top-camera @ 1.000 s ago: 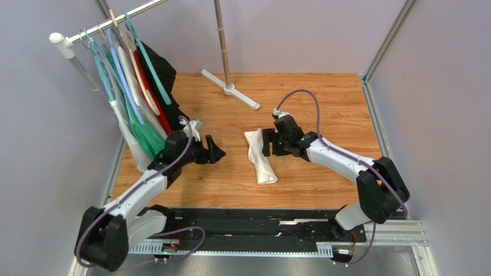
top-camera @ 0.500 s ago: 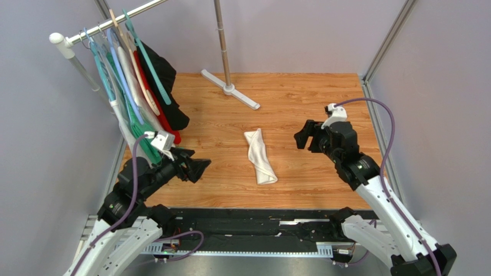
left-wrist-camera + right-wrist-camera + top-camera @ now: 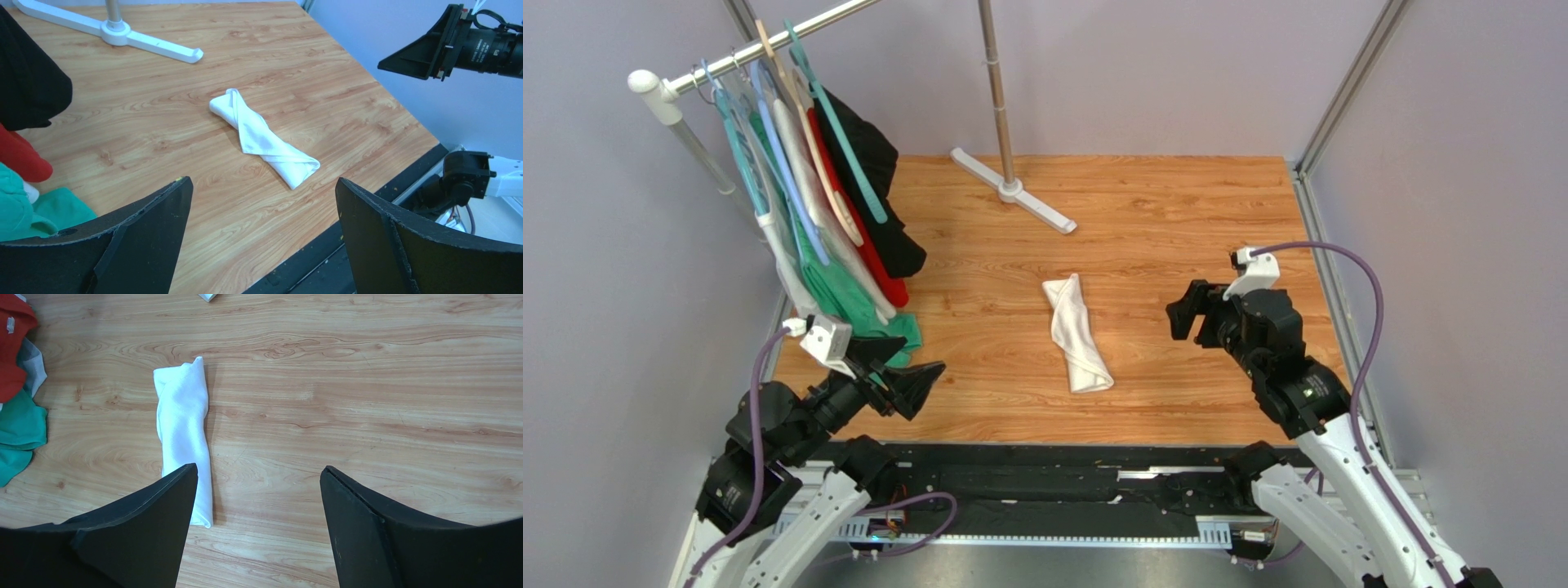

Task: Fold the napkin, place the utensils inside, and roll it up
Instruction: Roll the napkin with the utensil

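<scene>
The left gripper [image 3: 918,382] hung over the near left corner of the wooden table [image 3: 1185,208] with its jaws spread wide, holding nothing and touching nothing. The right gripper [image 3: 1183,316] was also wide open and empty, raised above the right side of the table. The napkin [image 3: 1075,333] lay between them near the middle of the table, well apart from both. It was rolled into a narrow white bundle lying flat on the wood, with its far end angled slightly to the left. In the right wrist view, one black finger [image 3: 153,520] overlapped the near end of the roll. Coloured garments [image 3: 830,233] hung from a rail on the left, their green hem [image 3: 891,328] near the left gripper. The white foot of a stand [image 3: 1014,190] rested at the far edge.
</scene>
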Motion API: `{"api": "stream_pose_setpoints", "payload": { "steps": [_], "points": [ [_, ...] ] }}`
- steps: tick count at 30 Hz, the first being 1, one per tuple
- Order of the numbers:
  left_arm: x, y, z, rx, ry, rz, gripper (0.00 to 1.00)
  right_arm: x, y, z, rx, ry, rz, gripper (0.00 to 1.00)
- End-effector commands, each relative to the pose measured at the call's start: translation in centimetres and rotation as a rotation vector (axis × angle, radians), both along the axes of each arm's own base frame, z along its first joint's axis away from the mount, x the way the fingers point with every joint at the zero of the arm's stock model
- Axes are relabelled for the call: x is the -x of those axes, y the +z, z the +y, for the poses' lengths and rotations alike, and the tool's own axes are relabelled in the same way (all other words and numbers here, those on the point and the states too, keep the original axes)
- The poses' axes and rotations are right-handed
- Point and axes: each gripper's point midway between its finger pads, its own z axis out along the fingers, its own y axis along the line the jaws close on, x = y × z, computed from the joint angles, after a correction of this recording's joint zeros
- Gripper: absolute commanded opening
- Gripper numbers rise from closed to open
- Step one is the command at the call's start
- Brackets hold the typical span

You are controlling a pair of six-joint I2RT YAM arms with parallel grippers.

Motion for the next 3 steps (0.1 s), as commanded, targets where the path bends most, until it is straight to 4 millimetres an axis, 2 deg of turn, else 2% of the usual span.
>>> {"api": "stream_pose_setpoints", "payload": {
  "steps": [1, 3],
  "points": [
    [-0.30, -0.14, 0.51, -0.011, 0.032, -0.003, 0.96, -0.20, 0.57, -0.83, 0.037, -0.018, -0.037, 0.77],
    [-0.47, -0.23, 0.54, -0.017, 0.038, 0.003, 0.96, -0.17, 0.57, -0.76, 0.037, -0.014, -0.039, 0.77]
  ]
}}
